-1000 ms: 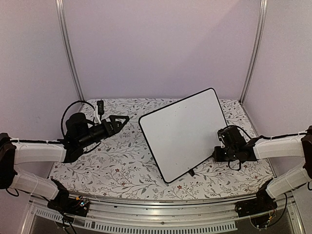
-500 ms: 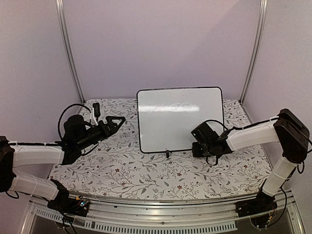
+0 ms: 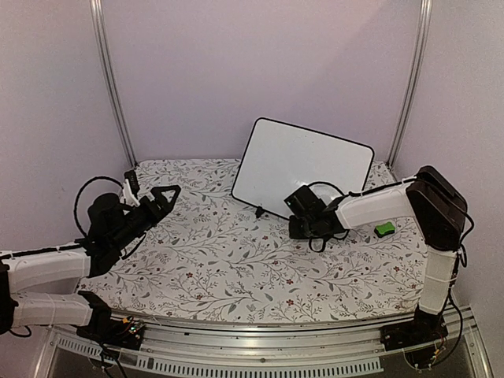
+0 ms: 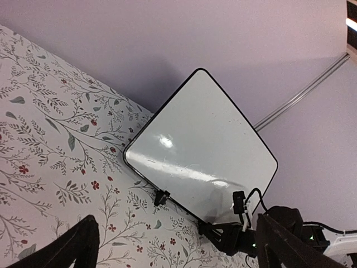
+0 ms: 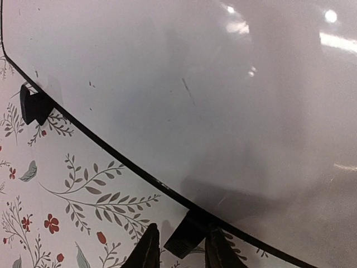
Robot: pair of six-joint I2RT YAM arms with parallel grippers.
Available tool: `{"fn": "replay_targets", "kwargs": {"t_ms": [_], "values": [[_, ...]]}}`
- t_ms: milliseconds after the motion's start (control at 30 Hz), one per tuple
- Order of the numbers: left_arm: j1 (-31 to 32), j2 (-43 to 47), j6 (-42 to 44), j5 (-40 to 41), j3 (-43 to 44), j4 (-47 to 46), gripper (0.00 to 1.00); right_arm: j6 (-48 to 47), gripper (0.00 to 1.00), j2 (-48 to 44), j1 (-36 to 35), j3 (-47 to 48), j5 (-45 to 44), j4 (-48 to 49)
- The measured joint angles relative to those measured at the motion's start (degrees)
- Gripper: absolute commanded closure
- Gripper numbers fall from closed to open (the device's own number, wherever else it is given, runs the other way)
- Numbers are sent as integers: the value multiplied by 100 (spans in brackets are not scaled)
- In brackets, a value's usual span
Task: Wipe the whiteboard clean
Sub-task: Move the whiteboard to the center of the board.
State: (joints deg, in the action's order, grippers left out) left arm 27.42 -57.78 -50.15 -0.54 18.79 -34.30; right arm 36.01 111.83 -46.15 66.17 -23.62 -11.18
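Well left of the whiteboard (image 3: 303, 167), the left gripper (image 3: 154, 187) hangs wide open, empty; the board stands tilted on its lower rim at the far side of the table (image 3: 205, 264), so the right gripper (image 5: 184, 233), closed partway on a clip foot (image 5: 179, 241) there, could slip and let it topple. Only the overhead view shows the green eraser (image 3: 384, 229) right of the board; only the right wrist shows faint marks (image 5: 188, 92)

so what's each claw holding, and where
The right claw grips the large white black-rimmed whiteboard by a small black clip foot on its lower edge; left claw holds nothing.
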Motion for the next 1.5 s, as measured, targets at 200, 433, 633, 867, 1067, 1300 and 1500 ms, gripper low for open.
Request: {"fn": "replay_targets", "kwargs": {"t_ms": [200,433,633,867,1067,1300,1500], "values": [[-44,-120,-55,-55,-35,-15,3,-70,72,-9,162,-111,33,57],[-76,-251,-103,-195,-68,-66,4,-138,71,-105,509,-463,-90,72],[-98,-269,-114,-273,-94,-116,4,-223,71,-258,721,-664,-136,70],[-98,-323,-118,-352,-96,-227,4,-409,69,-306,1113,-691,-138,2],[-98,-343,-114,-422,-96,-256,0,-542,52,-476,1147,-848,-96,-22],[-103,-374,-85,-570,-98,-271,0,-638,24,-1226,798,-1180,-136,-382],[-103,-122,33,-675,-315,-162,0,-695,1,-2566,339,-1781,-131,-470]]}}
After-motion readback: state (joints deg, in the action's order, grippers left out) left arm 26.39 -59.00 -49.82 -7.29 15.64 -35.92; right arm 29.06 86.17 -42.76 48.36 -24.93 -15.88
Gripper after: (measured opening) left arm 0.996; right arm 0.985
